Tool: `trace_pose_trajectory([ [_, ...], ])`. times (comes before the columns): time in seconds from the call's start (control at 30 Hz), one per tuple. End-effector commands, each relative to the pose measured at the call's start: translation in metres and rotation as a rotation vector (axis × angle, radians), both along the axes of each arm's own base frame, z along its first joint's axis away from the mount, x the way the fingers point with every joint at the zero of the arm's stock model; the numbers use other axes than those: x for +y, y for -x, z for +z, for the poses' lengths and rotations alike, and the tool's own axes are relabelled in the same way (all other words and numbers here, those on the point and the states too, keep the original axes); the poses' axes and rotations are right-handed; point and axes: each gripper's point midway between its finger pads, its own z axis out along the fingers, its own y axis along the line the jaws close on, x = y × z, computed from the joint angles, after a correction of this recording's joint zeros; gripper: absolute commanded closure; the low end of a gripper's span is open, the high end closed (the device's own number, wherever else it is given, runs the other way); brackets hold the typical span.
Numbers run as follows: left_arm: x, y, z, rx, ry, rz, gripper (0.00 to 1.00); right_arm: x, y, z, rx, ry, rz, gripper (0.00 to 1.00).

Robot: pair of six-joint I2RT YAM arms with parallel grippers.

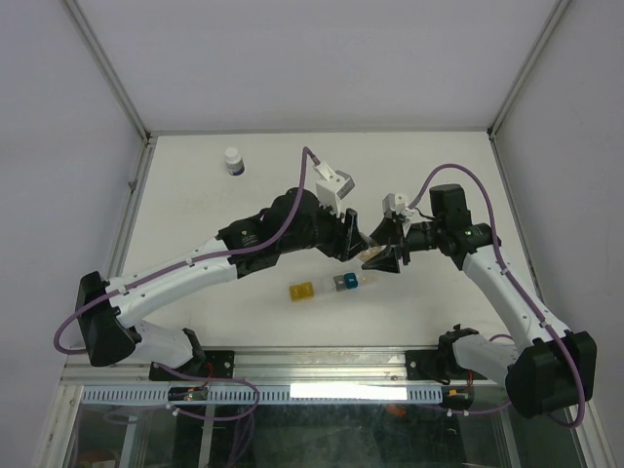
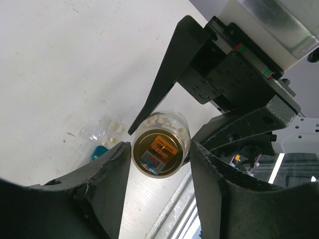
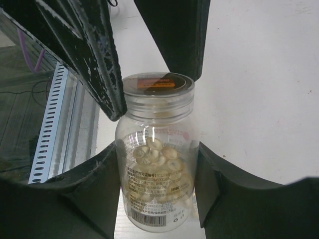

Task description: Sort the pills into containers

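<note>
Overhead from behind; close behind left claw [image 2: 160,157] and right claw [image 3: 157,152], facing each other, sharing the vial [image 3: 157,199] between

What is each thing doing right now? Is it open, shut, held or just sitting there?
clear bottle: held by the right gripper.
lid: on the clear bottle, shut.
pills: inside the clear bottle.
right gripper: shut on the clear bottle.
left gripper: fingers against the lid on both sides.
pillbox: lying on the table, untouched.
small bottle: standing upright, white cap on.
</note>
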Motion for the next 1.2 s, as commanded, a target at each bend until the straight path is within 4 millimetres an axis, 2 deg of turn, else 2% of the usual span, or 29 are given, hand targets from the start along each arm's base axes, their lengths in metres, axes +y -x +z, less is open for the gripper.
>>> trace_pose_trajectory([
  [0.0,-0.007,0.007,0.025,-0.012,0.049,-0.035,0.5,0.002,-0.006,0.015,-0.069,-0.029,0.007,1.0],
  [0.03,-0.007,0.008,0.024,-0.012,0.046,-0.036,0.52,0.002,-0.006,0.016,-0.069,-0.028,0.006,1.0],
  [0.13,-0.007,0.008,0.025,-0.02,0.043,-0.043,0.66,0.002,-0.006,0.015,-0.068,-0.029,0.006,1.0],
  [0.27,-0.009,0.012,0.025,-0.116,0.014,-0.138,0.72,0.002,-0.006,0.016,-0.069,-0.029,0.007,1.0],
  [0.33,-0.013,0.023,0.021,-0.242,-0.013,-0.29,0.76,0.002,-0.005,0.016,-0.069,-0.03,0.008,1.0],
  [0.4,-0.016,0.045,0.012,-0.397,-0.032,-0.528,0.77,0.002,-0.005,0.016,-0.071,-0.03,0.007,1.0],
  [0.47,-0.013,0.055,0.003,-0.563,-0.055,-0.701,0.76,0.002,-0.006,0.016,-0.07,-0.029,0.006,1.0],
  [0.53,-0.007,0.055,-0.001,-0.723,-0.068,-0.82,0.75,0.002,-0.006,0.016,-0.073,-0.029,0.006,1.0],
  [0.6,-0.003,0.039,0.007,-0.815,-0.072,-0.824,0.73,0.001,-0.006,0.017,-0.074,-0.028,0.005,1.0],
  [0.63,-0.001,0.029,0.015,-0.817,-0.059,-0.797,0.62,0.001,-0.005,0.017,-0.076,-0.028,0.004,1.0],
  [0.67,0.001,0.016,0.026,-0.81,-0.043,-0.74,0.38,0.001,-0.006,0.017,-0.078,-0.028,0.003,1.0],
  [0.7,0.003,0.005,0.037,-0.808,-0.024,-0.678,0.24,0.001,-0.006,0.017,-0.079,-0.028,0.003,1.0],
  [0.8,0.01,-0.002,0.06,-0.821,0.054,-0.548,0.03,0.001,-0.006,0.016,-0.078,-0.027,0.004,1.0],
  [0.87,0.02,0.0,0.083,-0.85,0.135,-0.449,0.01,0.001,-0.005,0.017,-0.079,-0.028,0.006,1.0],
  [0.97,0.036,0.006,0.1,-0.752,0.243,-0.33,0.01,0.001,-0.005,0.017,-0.079,-0.028,0.007,1.0],
  [1.03,0.047,0.008,0.108,-0.639,0.334,-0.231,0.01,0.001,-0.005,0.017,-0.08,-0.028,0.008,1.0],
  [1.17,0.057,0.016,0.108,-0.393,0.502,-0.13,0.02,0.001,-0.005,0.016,-0.077,-0.027,0.008,1.0],
])
